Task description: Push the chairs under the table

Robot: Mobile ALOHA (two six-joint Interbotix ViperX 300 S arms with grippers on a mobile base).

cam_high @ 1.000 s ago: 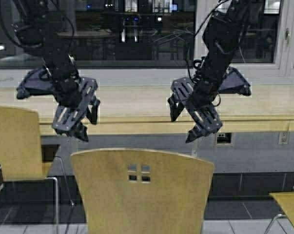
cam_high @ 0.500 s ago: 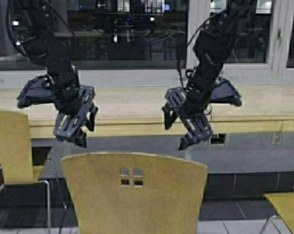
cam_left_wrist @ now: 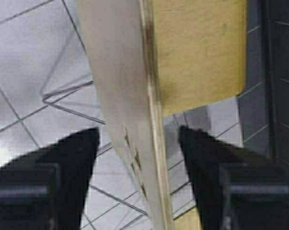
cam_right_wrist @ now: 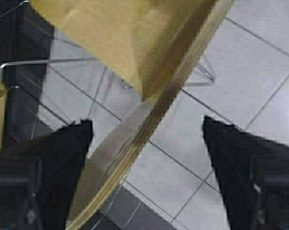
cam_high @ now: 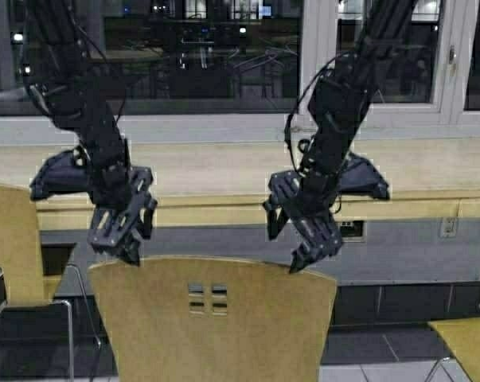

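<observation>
Now both grippers straddle the chair back

Directly before the robot stands the middle chair, its curved mustard backrest facing the camera, its top rim just under both grippers, short of the table beyond. It looks stiff and fairly light: moulded wood on thin chrome legs, likely to slide on the tiled floor if pushed squarely, and to swivel if pushed at one corner only. The top rim of the backrest, near each end, seems the sensible place to hold or press.

The left gripper hangs at the rim's left end, the right gripper at its right end; both have their fingers spread apart. The high view cannot say whether the rim sits between the fingers. The wrist views settle it: in each, the thin edge of the backrest runs through the gap, a dark finger on either side, not visibly touching.

Another chair stands at the left, and a third chair shows at the right edge.
</observation>
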